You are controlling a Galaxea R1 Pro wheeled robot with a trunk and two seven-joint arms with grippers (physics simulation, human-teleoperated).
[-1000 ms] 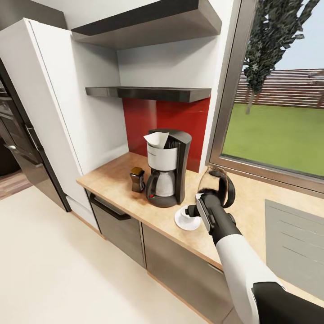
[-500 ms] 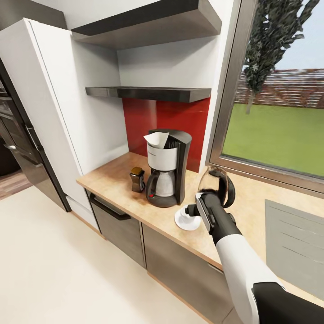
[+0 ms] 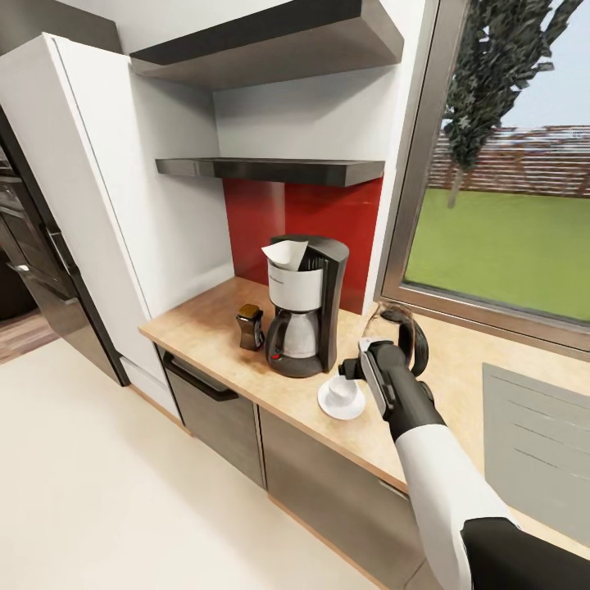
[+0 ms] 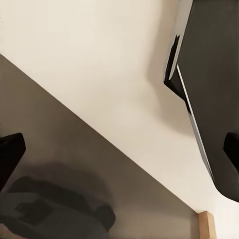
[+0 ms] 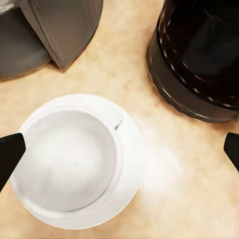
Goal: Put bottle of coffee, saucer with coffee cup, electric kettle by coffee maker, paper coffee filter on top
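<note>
Head view: counter (image 3: 221, 340), light tan wood-look top over dark grey cabinet fronts, running from a white tall unit to the window wall. Kitchen shelf (image 3: 270, 170), thin and dark grey, above a red backsplash (image 3: 328, 217). Coffee maker (image 3: 301, 307), black with a silver-white upper band and a small red switch, upright on the counter before the backsplash; a faint mark on the band is too small to read. Paper coffee filter (image 3: 284, 252), white, resting tilted on top of the coffee maker. Bottle of coffee (image 3: 250, 326), dark brown with a gold-tan lid, upright just beside the coffee maker on its side away from the window; no label text legible. Saucer (image 3: 342, 400), white, near the counter's front edge beside the coffee maker, carrying the coffee cup (image 3: 343, 392). Electric kettle (image 3: 397, 338), clear glass with a black loop handle, on the counter just beyond the saucer, partly hidden by the right arm. Right claw (image 3: 351, 370) above the cup, apart from it. Left wrist view: pale floor (image 4: 99, 74), a grey surface and a dark panel; 2 dark fingertips (image 4: 10, 154) at opposite edges, left claw spread and holding nothing. Right wrist view: saucer (image 5: 130, 186) with cup (image 5: 69, 159) on it, kettle's black base (image 5: 191, 94) and coffee maker's base (image 5: 55, 35) near; 2 fingertips (image 5: 10, 149) wide apart, right claw spread, gripping nothing.
</note>
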